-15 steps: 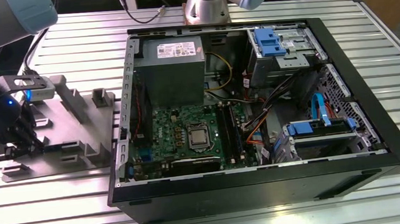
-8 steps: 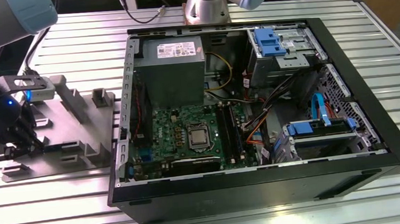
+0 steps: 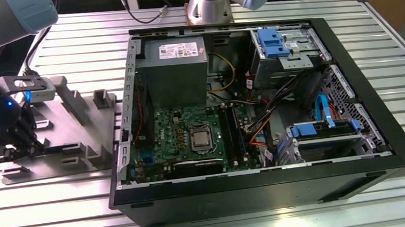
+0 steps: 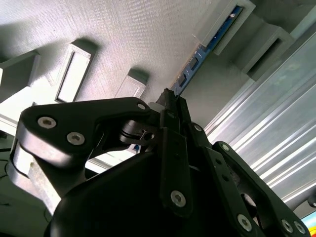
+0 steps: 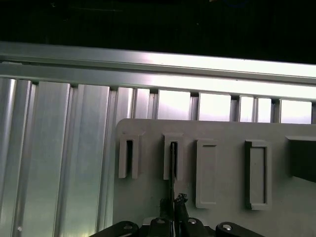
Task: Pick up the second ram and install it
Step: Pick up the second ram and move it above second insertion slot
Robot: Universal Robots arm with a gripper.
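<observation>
The second ram (image 4: 207,42) is a thin blue-green strip standing on edge in the slotted posts of the grey fixture tray (image 4: 123,39). In the first wrist view the ram (image 5: 173,165) shows edge-on as a dark line running from a slot toward my gripper (image 5: 174,201). The black fingers (image 4: 173,113) sit close together around the strip's near end. In the exterior view my gripper (image 3: 9,154) hangs low over the tray (image 3: 82,127) at the exterior view's left, beside the open computer case (image 3: 397,148).
Inside the case lie the green motherboard (image 3: 182,131), dark memory slots (image 3: 236,138), a grey power supply (image 3: 174,67) and blue drive brackets (image 3: 272,41). Loose cables (image 3: 260,125) cross its middle. The ribbed aluminium table (image 3: 53,220) surrounds case and tray.
</observation>
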